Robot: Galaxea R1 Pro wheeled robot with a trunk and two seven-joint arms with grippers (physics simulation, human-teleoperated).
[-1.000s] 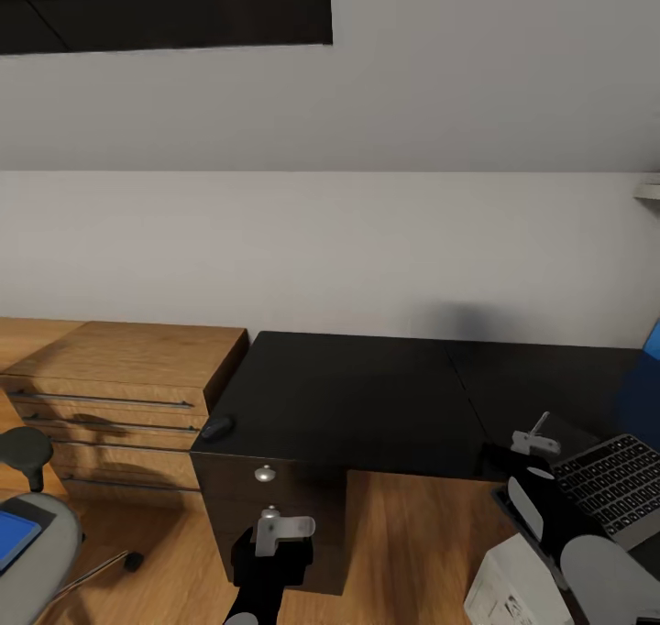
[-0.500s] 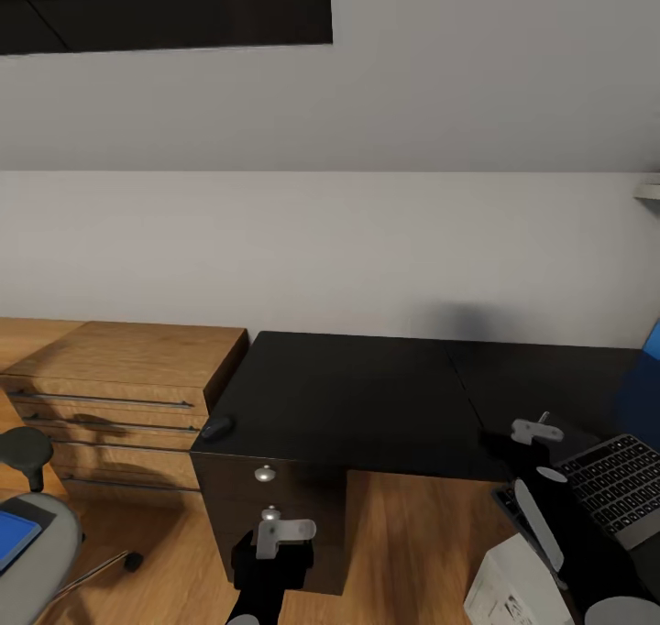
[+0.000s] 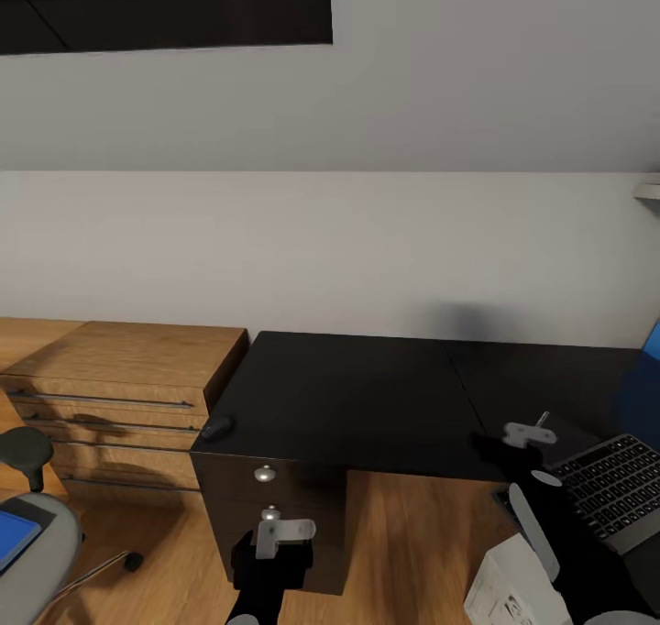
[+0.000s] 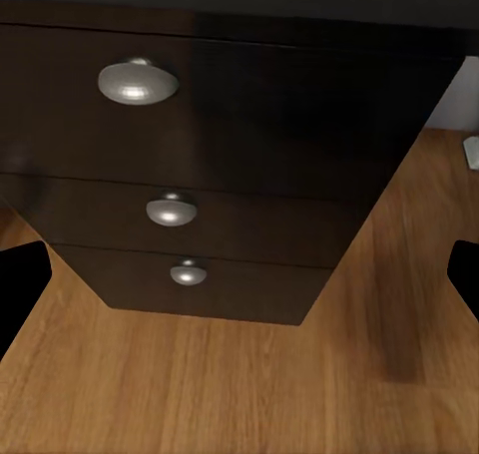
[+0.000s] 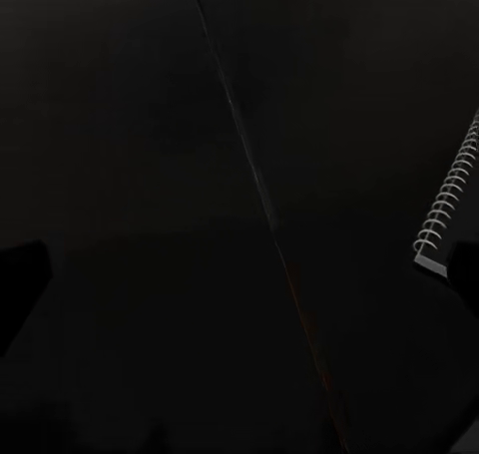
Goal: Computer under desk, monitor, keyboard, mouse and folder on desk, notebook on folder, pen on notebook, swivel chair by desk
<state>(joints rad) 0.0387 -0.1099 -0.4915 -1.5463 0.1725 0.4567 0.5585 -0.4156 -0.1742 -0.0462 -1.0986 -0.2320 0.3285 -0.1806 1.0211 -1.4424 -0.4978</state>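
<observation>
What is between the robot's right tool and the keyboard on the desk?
A dark spiral notebook. The right tool hangs over bare glossy black desk top, and the slim dark-keyed keyboard lies beside it with the notebook in the gap.

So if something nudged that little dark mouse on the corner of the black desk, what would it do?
The mouse would probably slide easily, since the desk top looks glossy. Small and rounded, it seems light. It sits at the very corner, so a slight push could likely drop it to the floor.
</observation>
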